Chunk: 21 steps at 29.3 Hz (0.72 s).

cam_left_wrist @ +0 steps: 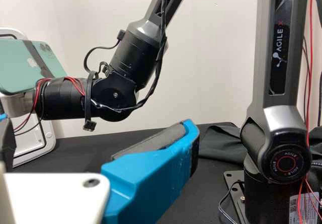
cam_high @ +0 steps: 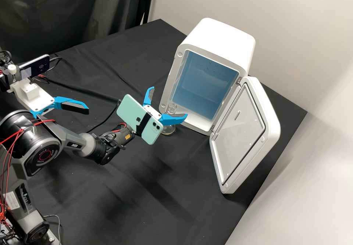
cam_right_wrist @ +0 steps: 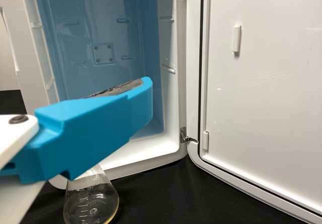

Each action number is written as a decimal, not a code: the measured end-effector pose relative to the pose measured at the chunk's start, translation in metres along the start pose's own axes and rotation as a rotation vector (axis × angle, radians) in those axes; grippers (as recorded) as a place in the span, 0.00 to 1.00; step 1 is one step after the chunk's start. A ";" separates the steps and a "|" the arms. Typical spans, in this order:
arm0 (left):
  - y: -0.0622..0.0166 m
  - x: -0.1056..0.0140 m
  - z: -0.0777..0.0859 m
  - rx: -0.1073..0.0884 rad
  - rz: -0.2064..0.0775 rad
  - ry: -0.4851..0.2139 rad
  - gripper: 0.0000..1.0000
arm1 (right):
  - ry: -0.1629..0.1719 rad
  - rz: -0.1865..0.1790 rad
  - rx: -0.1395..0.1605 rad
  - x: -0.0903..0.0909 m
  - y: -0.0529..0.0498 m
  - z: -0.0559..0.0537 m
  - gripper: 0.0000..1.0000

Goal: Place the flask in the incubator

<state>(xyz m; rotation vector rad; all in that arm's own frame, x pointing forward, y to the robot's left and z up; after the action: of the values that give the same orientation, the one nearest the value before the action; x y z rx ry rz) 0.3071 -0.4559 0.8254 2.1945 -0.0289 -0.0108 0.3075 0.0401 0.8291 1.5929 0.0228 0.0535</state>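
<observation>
A clear glass flask (cam_high: 169,123) stands upright on the black bench just in front of the white incubator (cam_high: 220,39). The incubator's door (cam_high: 244,134) hangs open to the right and its blue inside is bare. My right gripper (cam_high: 162,106) is open around the flask's neck, with the nearer finger just over the neck. In the right wrist view the blue finger (cam_right_wrist: 95,126) covers the top of the flask (cam_right_wrist: 91,201), with the blue chamber (cam_right_wrist: 100,48) behind. My left gripper (cam_high: 60,107) hovers open at the far left with nothing in it, its finger (cam_left_wrist: 156,166) pointing at the right arm.
A mint-green phone (cam_high: 140,119) is strapped to the right arm's wrist. Another phone (cam_high: 36,65) is on the left arm's wrist, and cables lie at the back left. The bench ends just right of the open door, and the right arm's base (cam_left_wrist: 276,148) stands near the left gripper.
</observation>
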 end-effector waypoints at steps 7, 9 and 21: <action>0.0000 0.000 0.000 0.000 0.000 0.000 1.00 | 0.000 0.000 0.000 0.000 0.000 0.000 1.00; 0.0000 0.000 0.000 0.000 0.000 0.000 1.00 | 0.000 0.000 0.000 0.000 0.000 0.000 1.00; 0.0000 0.000 0.000 0.000 0.000 0.000 1.00 | 0.006 0.045 -0.009 -0.017 0.003 0.016 1.00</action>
<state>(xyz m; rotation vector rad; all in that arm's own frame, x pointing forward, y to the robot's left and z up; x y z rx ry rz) 0.3071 -0.4559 0.8254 2.1945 -0.0289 -0.0108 0.2912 0.0235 0.8318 1.5838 -0.0088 0.0934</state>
